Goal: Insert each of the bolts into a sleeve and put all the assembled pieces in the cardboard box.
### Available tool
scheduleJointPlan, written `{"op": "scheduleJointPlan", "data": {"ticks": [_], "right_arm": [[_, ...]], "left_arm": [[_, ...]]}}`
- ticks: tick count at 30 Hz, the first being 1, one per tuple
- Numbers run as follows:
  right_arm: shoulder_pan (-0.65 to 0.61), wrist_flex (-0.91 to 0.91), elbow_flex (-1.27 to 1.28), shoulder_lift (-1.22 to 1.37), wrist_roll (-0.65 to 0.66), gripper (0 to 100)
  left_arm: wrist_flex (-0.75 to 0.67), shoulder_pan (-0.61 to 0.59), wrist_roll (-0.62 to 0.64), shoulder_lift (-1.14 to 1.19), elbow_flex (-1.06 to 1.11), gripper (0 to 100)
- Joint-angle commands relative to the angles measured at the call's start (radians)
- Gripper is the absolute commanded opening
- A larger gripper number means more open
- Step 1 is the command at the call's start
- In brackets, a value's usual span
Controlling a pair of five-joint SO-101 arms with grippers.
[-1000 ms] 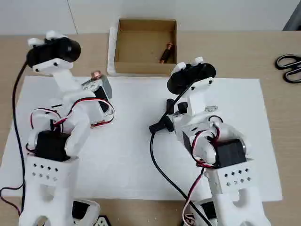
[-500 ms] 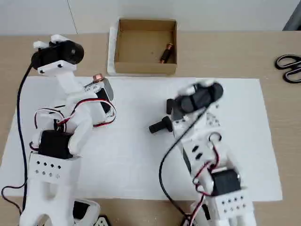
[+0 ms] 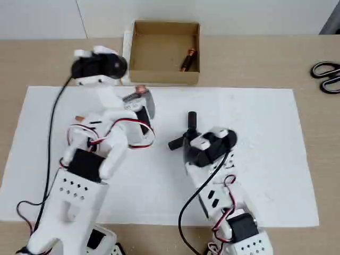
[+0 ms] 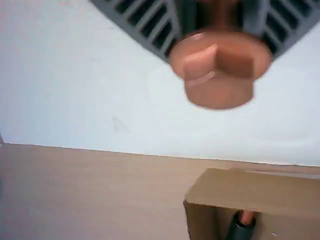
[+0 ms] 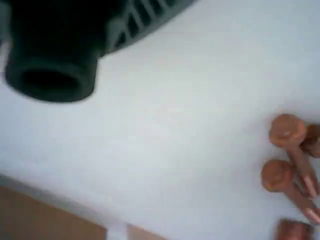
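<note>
My left gripper (image 3: pixel 139 94) is shut on a copper bolt (image 3: pixel 141 89), held over the white sheet just in front of the cardboard box (image 3: pixel 139 69). In the left wrist view the bolt's head (image 4: pixel 220 67) sticks out from the grey jaws, with the box (image 4: pixel 260 190) beyond. One assembled piece (image 3: pixel 187 59) lies inside the box. My right gripper (image 3: pixel 184 142) is shut on a black sleeve (image 3: pixel 176 143) near the sheet's middle; the sleeve's open end (image 5: pixel 50 80) faces loose bolts (image 5: pixel 285 135). A second black sleeve (image 3: pixel 191 119) lies just behind it.
A white paper sheet (image 3: pixel 265 133) covers the tan table. Another loose bolt (image 3: pixel 79 118) peeks out beside the left arm. Scissors (image 3: pixel 326 74) lie at the far right edge.
The left arm has swung right with the bolt, from the sheet's left part toward the box front. The right arm has drawn back and dropped low, keeping the sleeve near the middle.
</note>
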Motion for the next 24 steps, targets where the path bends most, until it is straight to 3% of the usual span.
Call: {"op": "scheduleJointPlan", "data": {"ticks": [1, 8, 12, 21, 24], "right_arm": [[-0.070, 0.008, 0.009, -0.038, -0.051, 0.4], [-0.079, 0.007, 0.014, -0.035, -0.064, 0.4], [-0.081, 0.007, 0.014, -0.035, -0.152, 0.4], [-0.108, 0.007, 0.025, -0.035, -0.172, 0.4], [-0.111, 0.007, 0.028, -0.035, -0.172, 0.4]], "left_arm": [[-0.054, 0.044, 0.008, -0.018, 0.007, 1], [-0.058, 0.101, 0.008, -0.018, 0.008, 1], [-0.069, 0.118, 0.008, -0.017, 0.008, 1], [-0.373, 0.118, 0.003, -0.018, 0.162, 1], [-0.407, 0.123, 0.002, -0.018, 0.189, 1]]}}
